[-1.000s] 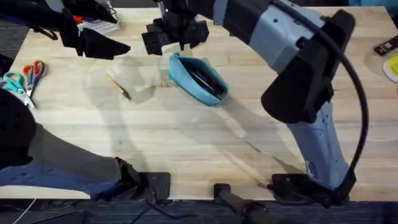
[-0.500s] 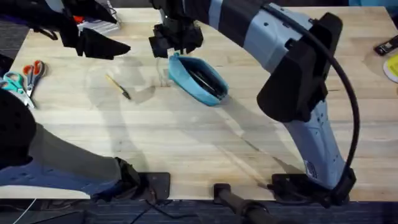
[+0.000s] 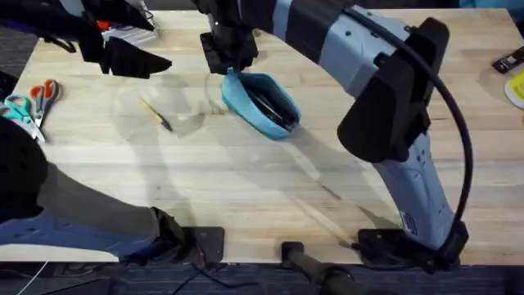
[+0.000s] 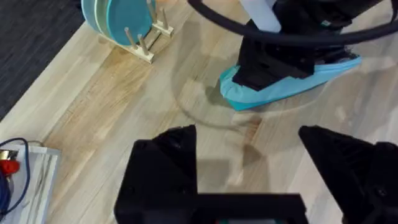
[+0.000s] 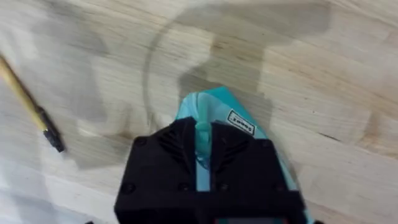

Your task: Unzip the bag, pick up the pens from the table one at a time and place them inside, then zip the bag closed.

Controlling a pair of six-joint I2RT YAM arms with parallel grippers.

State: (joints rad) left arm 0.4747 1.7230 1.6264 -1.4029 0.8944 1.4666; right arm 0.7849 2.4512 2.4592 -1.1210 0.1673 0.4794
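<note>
**Right gripper clamped on the pouch's end tab**

Light blue-teal soft fabric pencil pouch (image 3: 260,104) lying slantwise on the far middle of the pale planked wooden tabletop (image 3: 246,188), unzipped, with dark slim pens (image 3: 270,106) visible inside the opening. Right gripper (image 3: 228,56) down at the pouch's far-left end, black fingers (image 5: 180,155) pinched narrow around a teal tab (image 5: 203,140) there. Left gripper (image 3: 135,59) hovering over the far-left of the table, well apart from the pouch, jaws spread wide and holding nothing. Thin yellow stick with a dark tip (image 3: 155,114) lying left of the pouch, apart from it.
</note>
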